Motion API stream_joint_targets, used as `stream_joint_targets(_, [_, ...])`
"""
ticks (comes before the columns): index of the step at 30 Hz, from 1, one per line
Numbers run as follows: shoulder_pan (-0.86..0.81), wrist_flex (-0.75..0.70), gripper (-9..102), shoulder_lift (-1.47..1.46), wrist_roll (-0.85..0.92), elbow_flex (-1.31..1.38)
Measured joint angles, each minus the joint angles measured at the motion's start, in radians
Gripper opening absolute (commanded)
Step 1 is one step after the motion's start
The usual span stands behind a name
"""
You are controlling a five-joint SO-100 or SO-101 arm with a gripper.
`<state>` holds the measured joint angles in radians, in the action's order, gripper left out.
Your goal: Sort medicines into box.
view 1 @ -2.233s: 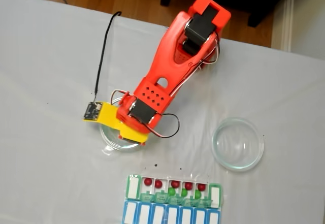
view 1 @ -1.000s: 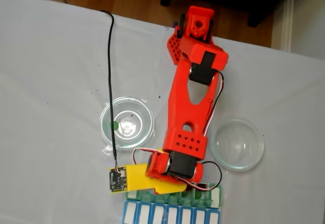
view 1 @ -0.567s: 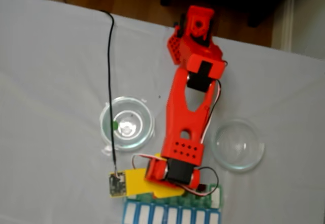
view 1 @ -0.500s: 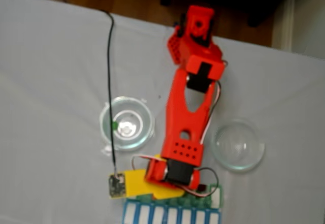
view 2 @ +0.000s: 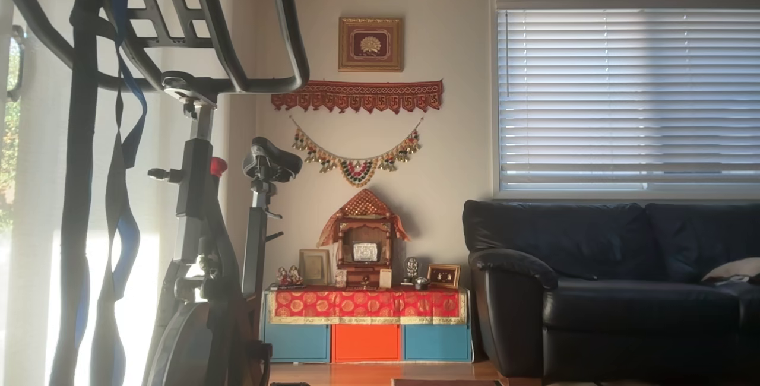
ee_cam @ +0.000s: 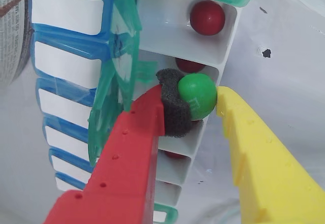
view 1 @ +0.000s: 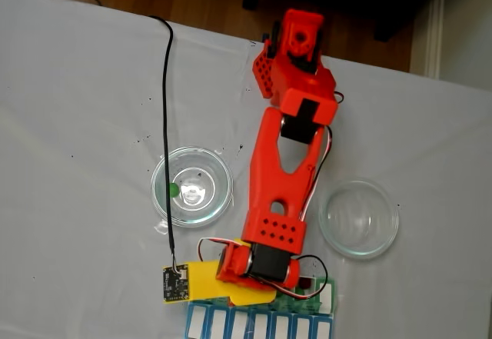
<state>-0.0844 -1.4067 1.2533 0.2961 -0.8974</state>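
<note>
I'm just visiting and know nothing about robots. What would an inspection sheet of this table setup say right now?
Surface: white cloth over the table, a few dark specks.
Job's things: pill organizer, green lids open; dark red pills in several compartments; green pill above another; one more green pill in the left glass dish.
Clutter: right glass dish.
Grippers: gripper shut on green pill.
Cables: black cable to the wrist camera board.
Surroundings: wooden floor; sofa, exercise bike.

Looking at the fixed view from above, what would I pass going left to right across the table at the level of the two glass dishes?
Left glass dish holding one green pill → red robot arm → right glass dish.
</note>
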Motion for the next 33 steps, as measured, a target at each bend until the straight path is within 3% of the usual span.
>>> stream_joint_targets(11, [0.012,0.115,1,0.054,-0.032,-0.130])
stream_joint_targets(33, [-0.006,0.006,1,0.055,-0.037,0.002])
